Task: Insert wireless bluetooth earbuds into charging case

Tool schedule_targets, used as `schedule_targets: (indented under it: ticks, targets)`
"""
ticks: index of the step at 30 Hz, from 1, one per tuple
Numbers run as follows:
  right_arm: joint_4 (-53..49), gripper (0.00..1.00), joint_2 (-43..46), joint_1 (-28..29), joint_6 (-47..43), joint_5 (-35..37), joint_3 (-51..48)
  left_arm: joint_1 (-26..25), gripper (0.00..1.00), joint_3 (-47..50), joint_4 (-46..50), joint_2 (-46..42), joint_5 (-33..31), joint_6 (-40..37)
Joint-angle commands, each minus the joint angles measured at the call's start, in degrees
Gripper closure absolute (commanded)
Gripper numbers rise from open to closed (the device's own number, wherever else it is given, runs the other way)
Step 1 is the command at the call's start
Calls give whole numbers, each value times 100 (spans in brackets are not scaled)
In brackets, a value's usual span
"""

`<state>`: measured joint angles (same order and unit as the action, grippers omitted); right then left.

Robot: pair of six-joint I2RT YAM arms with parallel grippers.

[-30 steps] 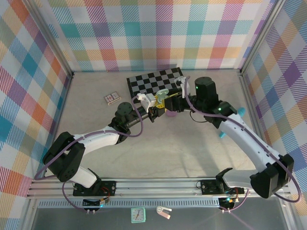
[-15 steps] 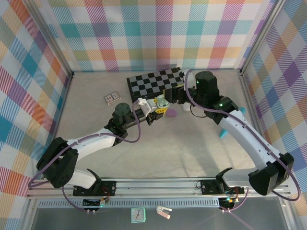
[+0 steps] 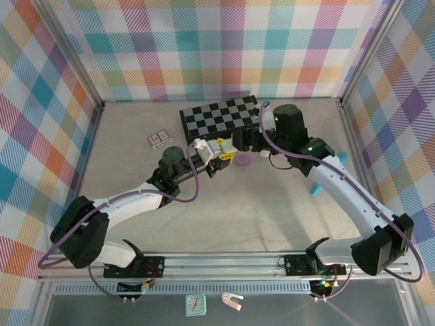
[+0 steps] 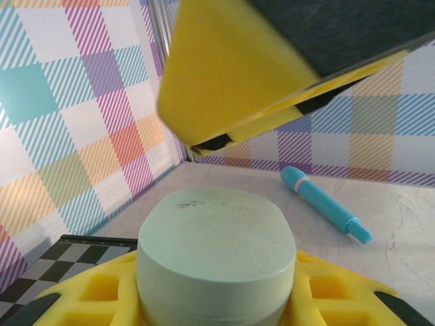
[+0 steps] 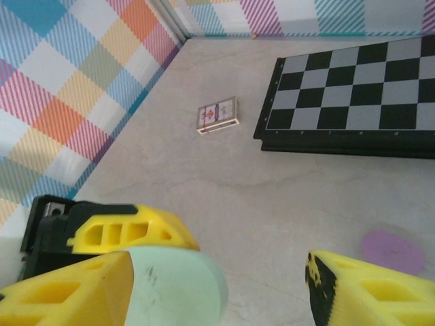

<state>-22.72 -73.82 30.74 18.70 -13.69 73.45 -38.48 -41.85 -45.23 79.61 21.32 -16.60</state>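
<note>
Surrounding mint case [image 4: 216, 251]: chessboard [image 5: 353, 95], pen [image 4: 325, 204]

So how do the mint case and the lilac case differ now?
The mint case is gripped by the left gripper; the lilac case lies free on the table. The mint case shows thick sides; the lilac case looks flat. Both are rounded.

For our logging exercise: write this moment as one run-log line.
left tool: holds mint green case | right tool: open, beside case | lilac case: on table
</note>
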Motion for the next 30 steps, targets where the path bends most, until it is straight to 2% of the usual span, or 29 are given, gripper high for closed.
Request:
schedule_targets:
  ticks: [1,4,7,12,18,22,30]
  targets:
    - [696,30,330,-251,789,-908,-302,47,69,-12,-454,-108,57,223]
    - [1458,29,386,-601,1761,-1951,-688,77,69,34,-876,-121,148,543]
    - [2367,29,352,-770,2852,-2676,-1061,78,69,39,-1202,-96,227,813]
    - [3710,30,119,-770,4085,-3531,-1465,77,69,-33,-1330,-39,230,1001]
    - [4755,38,-164,-769,4975,-3786,-1761,77,69,-109,-1361,58,276,1027]
    - [4985,46,-264,-762,5237,-3829,-1847,78,69,-100,-1311,65,234,1027]
    - [4977,72,-239,-762,5234,-3799,-1878,77,69,-104,-1155,92,190,922]
